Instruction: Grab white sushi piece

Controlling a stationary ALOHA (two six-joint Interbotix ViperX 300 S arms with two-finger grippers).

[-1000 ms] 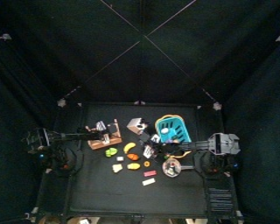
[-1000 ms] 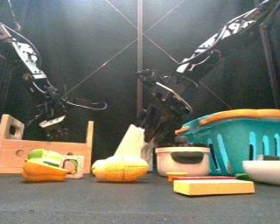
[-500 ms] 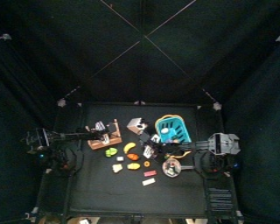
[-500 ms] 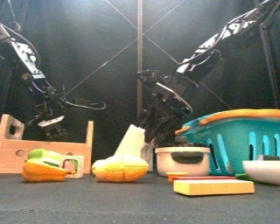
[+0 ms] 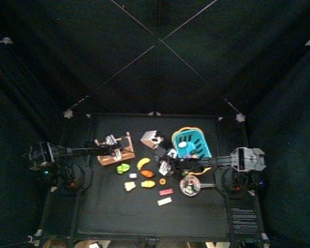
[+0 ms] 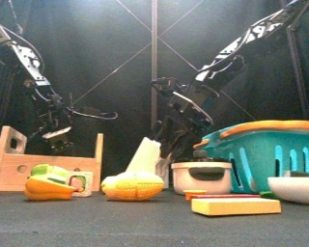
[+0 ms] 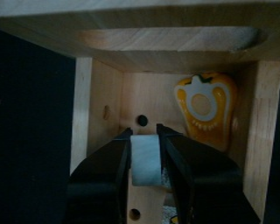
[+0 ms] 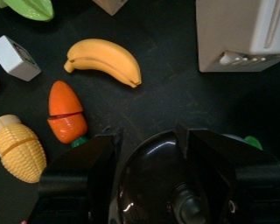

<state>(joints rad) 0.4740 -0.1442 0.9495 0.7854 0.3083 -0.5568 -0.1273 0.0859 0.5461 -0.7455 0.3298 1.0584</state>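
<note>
The white sushi piece lies inside the wooden box, and my left gripper has its two jaws pressed against the piece's sides. Beside it in the box sits an orange and yellow piece. From above, the left gripper is at the wooden box on the table's left. In the front view the left gripper hangs just over the box. My right gripper rests open above a dark round pot lid.
A banana, a carrot, a corn cob and a white cube lie around the right gripper. A teal basket, a cream-white pot and a yellow slab stand at the front right.
The left gripper's jaws have narrowed onto the white sushi piece inside the box. The right arm has not moved.
</note>
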